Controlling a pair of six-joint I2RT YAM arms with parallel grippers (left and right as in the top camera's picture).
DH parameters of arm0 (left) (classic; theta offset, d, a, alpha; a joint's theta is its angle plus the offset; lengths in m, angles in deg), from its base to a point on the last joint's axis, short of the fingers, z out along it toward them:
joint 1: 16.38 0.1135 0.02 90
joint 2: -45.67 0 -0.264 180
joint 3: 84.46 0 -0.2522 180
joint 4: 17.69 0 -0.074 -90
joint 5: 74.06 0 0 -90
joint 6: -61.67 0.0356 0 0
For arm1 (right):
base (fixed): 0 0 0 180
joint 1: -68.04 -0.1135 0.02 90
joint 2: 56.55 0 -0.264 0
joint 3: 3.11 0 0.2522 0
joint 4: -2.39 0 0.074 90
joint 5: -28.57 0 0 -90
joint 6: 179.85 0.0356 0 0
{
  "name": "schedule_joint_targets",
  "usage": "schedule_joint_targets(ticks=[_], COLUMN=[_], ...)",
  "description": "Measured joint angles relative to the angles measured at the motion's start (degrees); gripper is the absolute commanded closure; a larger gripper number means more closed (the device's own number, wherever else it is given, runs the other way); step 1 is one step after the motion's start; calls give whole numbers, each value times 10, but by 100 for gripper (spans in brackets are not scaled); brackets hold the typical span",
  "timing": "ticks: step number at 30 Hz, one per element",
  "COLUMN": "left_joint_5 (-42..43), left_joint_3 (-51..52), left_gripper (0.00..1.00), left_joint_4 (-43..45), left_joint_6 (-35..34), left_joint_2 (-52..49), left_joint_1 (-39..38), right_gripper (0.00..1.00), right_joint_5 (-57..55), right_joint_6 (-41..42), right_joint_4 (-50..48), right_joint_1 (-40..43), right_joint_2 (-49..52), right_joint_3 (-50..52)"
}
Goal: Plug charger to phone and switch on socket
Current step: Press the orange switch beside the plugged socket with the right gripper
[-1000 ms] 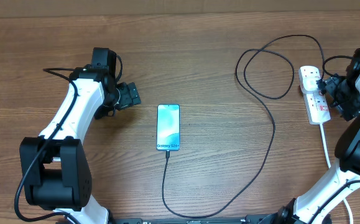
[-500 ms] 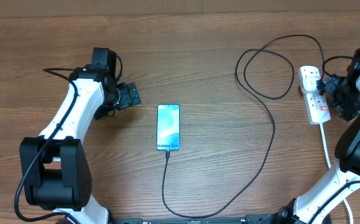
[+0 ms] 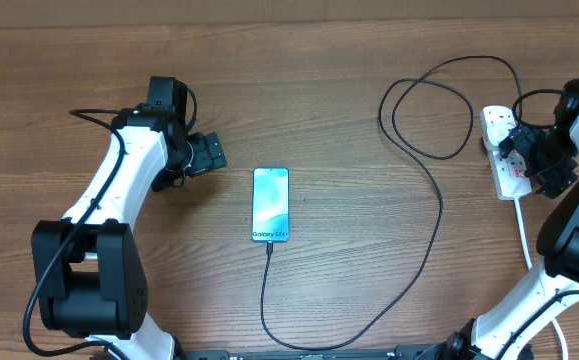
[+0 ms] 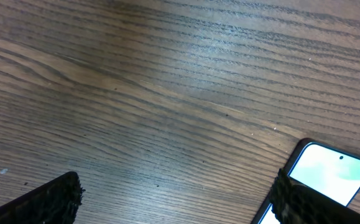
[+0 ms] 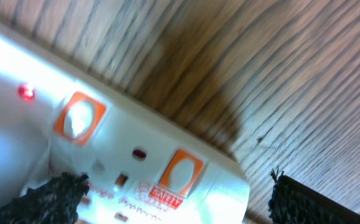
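Note:
The phone (image 3: pixel 271 204) lies face up mid-table with its blue-teal screen lit; its top corner shows in the left wrist view (image 4: pixel 332 171). The charger (image 3: pixel 439 230), a thin black cable, meets the phone's bottom edge, loops right and runs up to the socket (image 3: pixel 507 178) at the right edge. My right gripper (image 3: pixel 525 150) hovers open over the socket. In the right wrist view the socket (image 5: pixel 136 149) shows orange-framed switches and a lit red lamp (image 5: pixel 25 93), its end lying between my open fingers (image 5: pixel 180 190). My left gripper (image 3: pixel 209 153) is open over bare wood (image 4: pixel 176 186), left of the phone.
The socket's thick white cord (image 3: pixel 525 235) trails toward the front right, beside the right arm's base. The charger's loops (image 3: pixel 429 100) cover much of the right half of the table. The left arm's black lead (image 3: pixel 94 113) arcs near the back left.
My right gripper has shifted slightly left, further over the socket. The left arm, the phone and the cable have not moved.

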Motion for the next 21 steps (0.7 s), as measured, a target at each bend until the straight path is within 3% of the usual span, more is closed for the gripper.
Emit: schedule_joint_targets(ticks=[21], left_joint_5=[0], left_joint_3=[0], left_gripper=[0], left_joint_4=[0], left_joint_6=[0], left_joint_2=[0], left_joint_1=[0], right_gripper=[0], right_joint_5=[11], right_joint_6=[-62], right_joint_4=[14], right_joint_1=[-9], right_joint_2=[-21], right_joint_3=[-12])
